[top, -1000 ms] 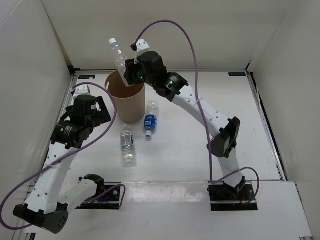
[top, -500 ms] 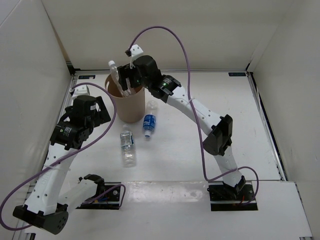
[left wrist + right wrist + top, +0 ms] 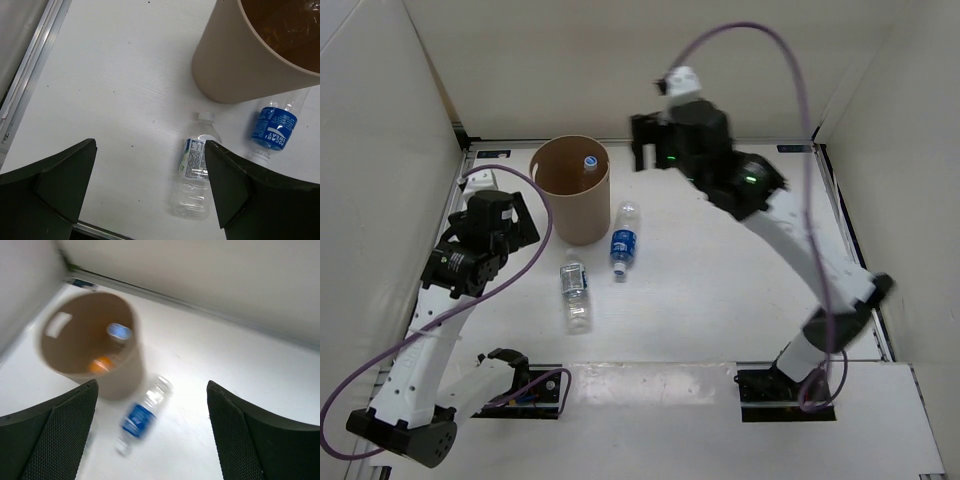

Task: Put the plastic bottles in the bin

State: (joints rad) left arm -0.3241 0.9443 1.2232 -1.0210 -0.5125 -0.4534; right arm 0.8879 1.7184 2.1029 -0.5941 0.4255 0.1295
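Note:
The tan bin stands upright at the back left. Inside it I see a clear bottle's cap and, in the right wrist view, an orange bottle beside that cap. A blue-labelled bottle lies on the table just right of the bin. A small-labelled clear bottle lies in front of it. My right gripper hangs open and empty, high and to the right of the bin. My left gripper is open and empty above the table, left of the small-labelled bottle.
White walls close in the table at the back and on both sides. A metal rail runs along the left edge. The left arm's wrist hovers left of the bin. A purple cable loops above the right arm.
My right gripper opened over the bin and the clear bottle dropped in. That arm then swung up and to the right, away from the bin. The left arm stayed still.

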